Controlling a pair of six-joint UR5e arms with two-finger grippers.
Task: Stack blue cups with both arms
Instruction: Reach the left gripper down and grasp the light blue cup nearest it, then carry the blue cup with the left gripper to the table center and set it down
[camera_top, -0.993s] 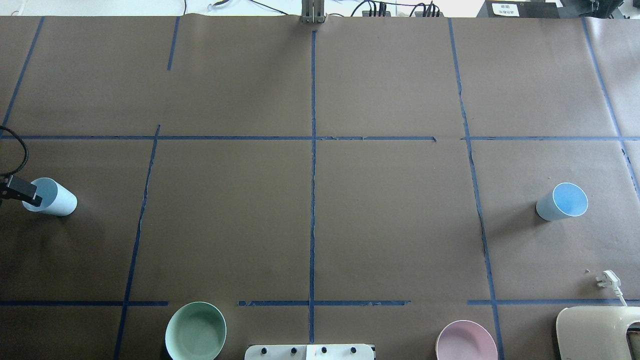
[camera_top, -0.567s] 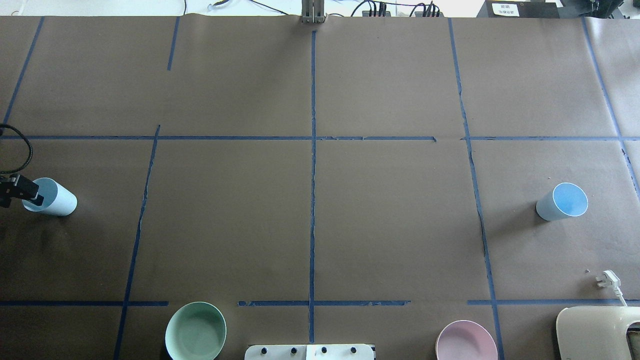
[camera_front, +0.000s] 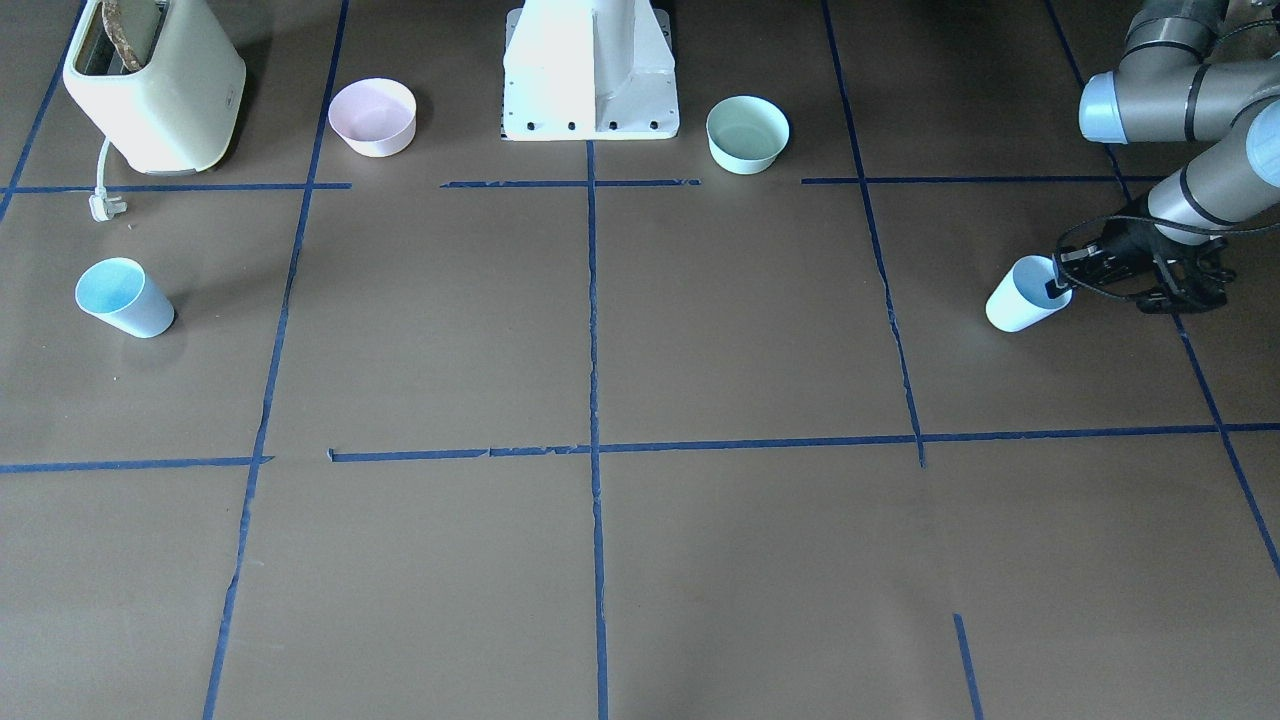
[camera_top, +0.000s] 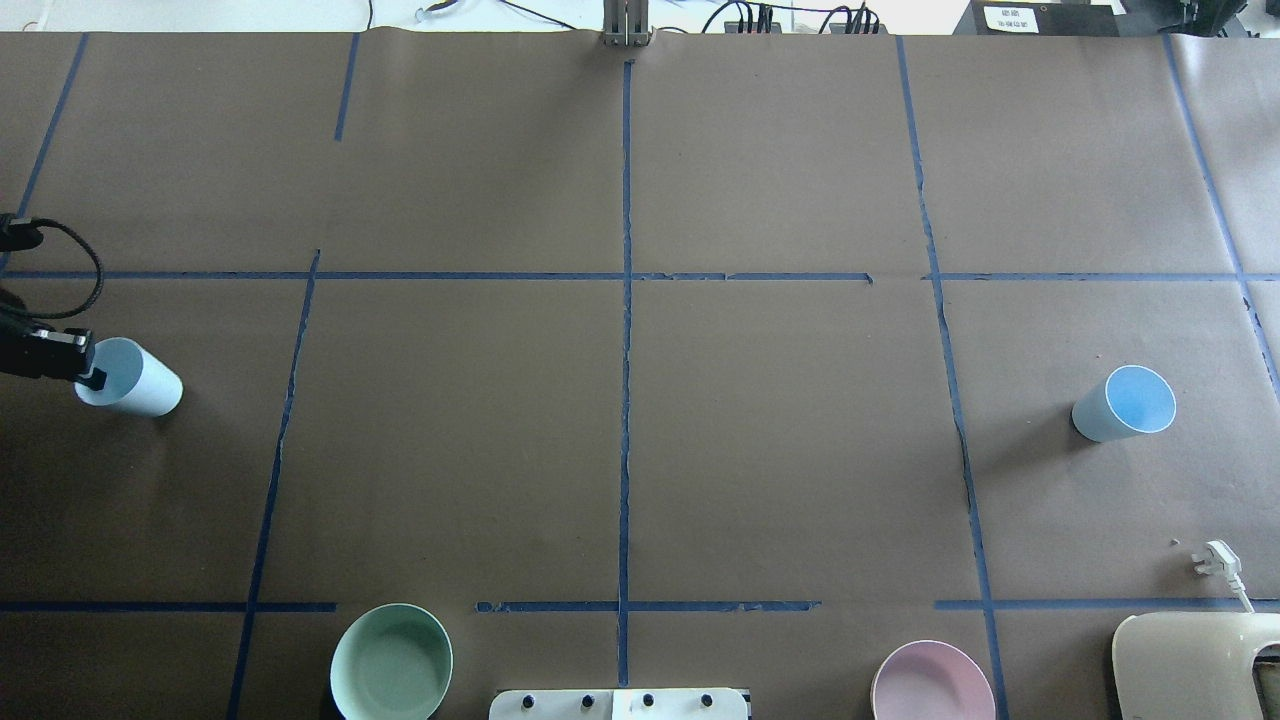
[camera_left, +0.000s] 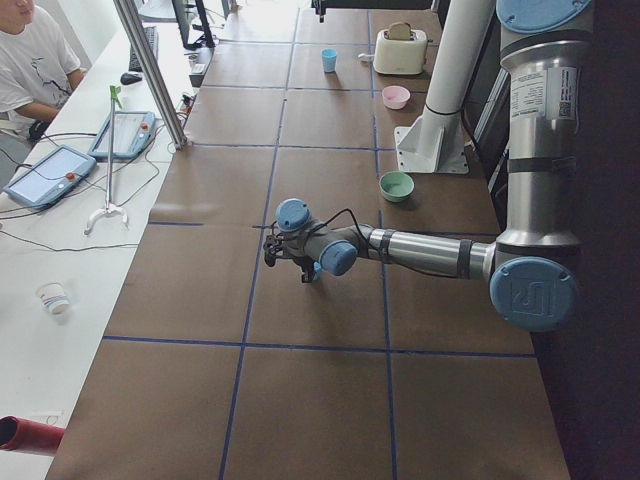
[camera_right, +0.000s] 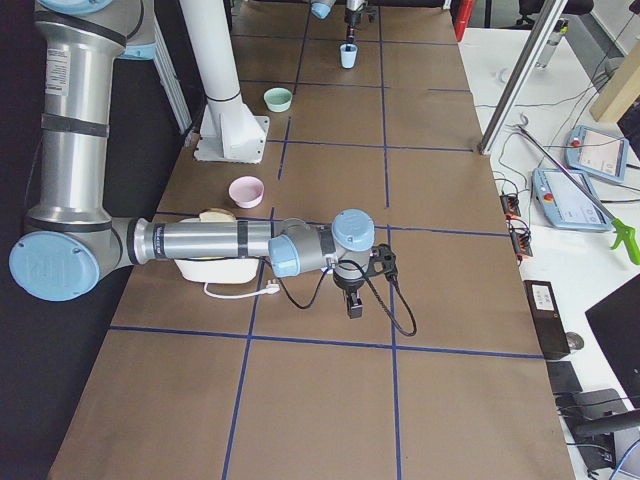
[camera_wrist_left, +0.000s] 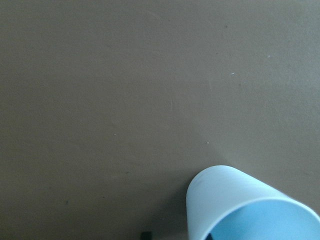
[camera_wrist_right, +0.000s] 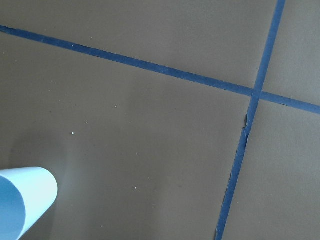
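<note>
Because the left gripper (camera_top: 90, 377) holds the near cup (camera_top: 142, 386) only by its rim, fingers closed on the thin wall with one inside, we judge it could slip or tilt if the arm moves fast. We see this cup pale blue, tapered and smooth, at the overhead view's far left. Well apart on the right, the far cup (camera_top: 1125, 403) stands mouth up, brighter blue inside; the right gripper (camera_right: 354, 300) hangs near it, its fingers open.
</note>
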